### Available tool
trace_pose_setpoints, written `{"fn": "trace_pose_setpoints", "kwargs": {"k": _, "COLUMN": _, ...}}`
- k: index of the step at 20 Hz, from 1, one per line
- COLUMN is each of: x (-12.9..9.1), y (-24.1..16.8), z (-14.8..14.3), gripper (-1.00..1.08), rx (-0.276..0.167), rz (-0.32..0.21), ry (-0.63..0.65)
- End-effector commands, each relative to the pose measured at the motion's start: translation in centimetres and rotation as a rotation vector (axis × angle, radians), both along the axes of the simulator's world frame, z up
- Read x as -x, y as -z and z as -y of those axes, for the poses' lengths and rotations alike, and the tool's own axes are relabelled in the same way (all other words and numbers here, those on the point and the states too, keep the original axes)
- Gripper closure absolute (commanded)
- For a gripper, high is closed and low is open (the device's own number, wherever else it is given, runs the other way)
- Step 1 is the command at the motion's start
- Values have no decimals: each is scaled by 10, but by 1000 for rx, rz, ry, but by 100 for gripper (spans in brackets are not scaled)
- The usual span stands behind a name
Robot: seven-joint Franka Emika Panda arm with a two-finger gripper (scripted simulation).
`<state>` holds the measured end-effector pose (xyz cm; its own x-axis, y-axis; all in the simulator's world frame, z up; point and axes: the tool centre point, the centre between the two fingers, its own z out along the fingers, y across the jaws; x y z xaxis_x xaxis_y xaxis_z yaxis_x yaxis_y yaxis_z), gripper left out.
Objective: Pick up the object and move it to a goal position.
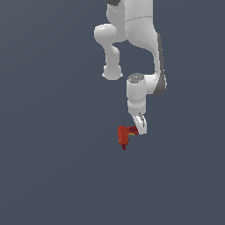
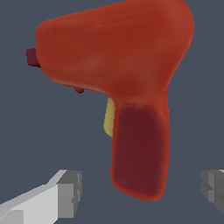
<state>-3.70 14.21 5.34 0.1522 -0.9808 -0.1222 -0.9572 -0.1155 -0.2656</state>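
While the gripper (image 2: 140, 192) stands spread, its grey fingertips (image 2: 70, 192) sit well apart on either side of the drill's handle, with dark floor visible between each pad and the handle, so nothing is clasped. Just beyond them the red drill (image 2: 118, 65) fills the wrist view, a yellow trigger (image 2: 109, 118) under its body and a darker tip at one end. Farther off, the exterior view shows the drill (image 1: 123, 136) just below the white arm (image 1: 140, 52), on the plain dark floor (image 1: 44, 176).

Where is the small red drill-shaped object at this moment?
In the exterior view, the small red drill-shaped object sits just below centre, right beside the white gripper on the exterior view's left. In the wrist view its handle lies between the open fingers, untouched.
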Motion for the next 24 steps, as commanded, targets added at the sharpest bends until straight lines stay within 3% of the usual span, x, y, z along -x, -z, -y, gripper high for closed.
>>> {"fn": "trace_pose_setpoints", "kwargs": {"k": 1, "x": 2, "y": 2, "z": 0, "gripper": -100, "rx": -5, "rz": 0, "ry": 30}}
{"fn": "trace_pose_setpoints", "kwargs": {"k": 24, "x": -5, "y": 32, "z": -5, "gripper": -100, "rx": -8, "rz": 0, "ry": 51}}
